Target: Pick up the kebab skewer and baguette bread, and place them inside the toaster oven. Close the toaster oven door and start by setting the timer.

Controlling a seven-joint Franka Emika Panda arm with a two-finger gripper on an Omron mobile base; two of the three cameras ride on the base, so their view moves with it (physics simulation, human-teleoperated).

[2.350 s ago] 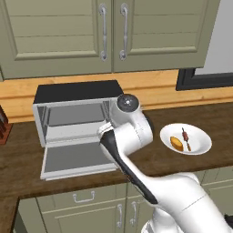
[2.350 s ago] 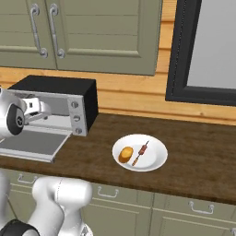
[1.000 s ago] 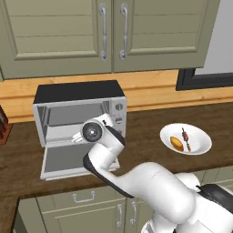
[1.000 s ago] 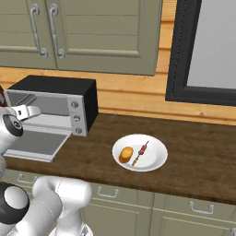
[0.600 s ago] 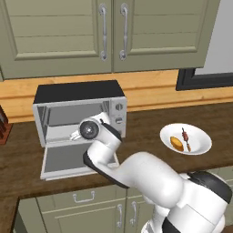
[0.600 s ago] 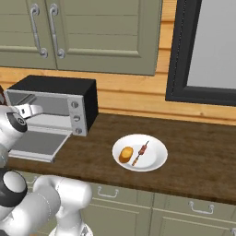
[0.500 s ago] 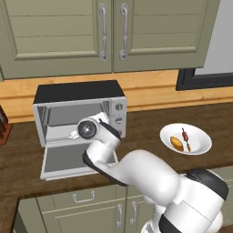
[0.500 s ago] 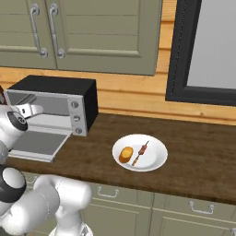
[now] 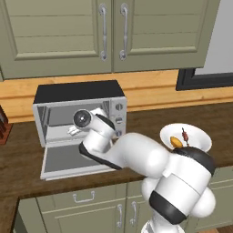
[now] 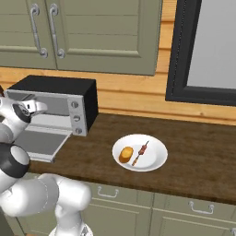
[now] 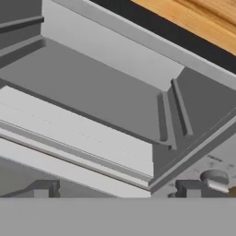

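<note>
The gripper (image 11: 115, 193) is just in front of the open mouth of the toaster oven (image 9: 79, 93) and points into it. In the hand view its two dark fingertips (image 11: 44, 189) stand far apart at the bottom edge, so the gripper is wide open and holds nothing. Between and beyond the fingertips is the grey inside of the oven, with its flat floor, the back wall and the rails on the side wall.

The toaster oven door (image 9: 68, 159) is folded down flat, directly below the gripper, and lies on the dark wooden counter (image 10: 193, 152). In the left base view the hand is above this door, at the height of the oven opening. The column of round knobs (image 9: 119, 119) is just beside the gripper, on its right side.

The kebab skewer (image 10: 140, 153) and the baguette bread (image 10: 125, 154) are well apart from the gripper, far to its right, outside the oven. Both lie on a white plate (image 10: 159, 159) on the counter. The baguette bread is on the side of the plate nearer to the gripper, and the kebab skewer is just beside it on the farther side; I cannot tell if they touch. In the left base view the robot's own body covers part of the plate.

Green cabinets (image 9: 109, 32) hang above the oven and the gripper.
</note>
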